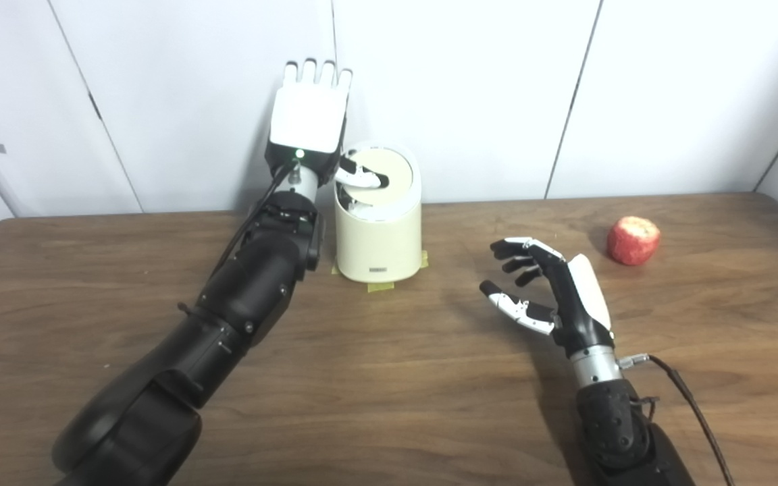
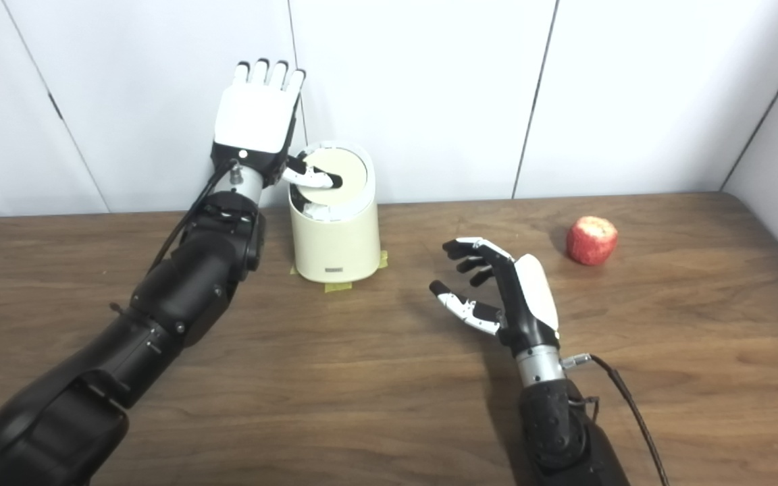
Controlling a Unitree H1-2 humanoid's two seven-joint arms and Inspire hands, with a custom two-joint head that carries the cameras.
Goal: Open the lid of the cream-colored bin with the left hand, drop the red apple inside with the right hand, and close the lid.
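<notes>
Two black arms reach over a dark wooden table, the largest thing in view, which meets a white panelled wall at the back. Near that wall stands the cream-colored bin, on bits of yellow tape; its round lid is shut. Just left of the bin the left hand is raised, fingers straight and pointing upward, thumb lying across the lid; it grips nothing. Toward the table's middle the right hand hovers with fingers spread and loosely curled, empty. Well apart, to its right, the red apple sits on the table
</notes>
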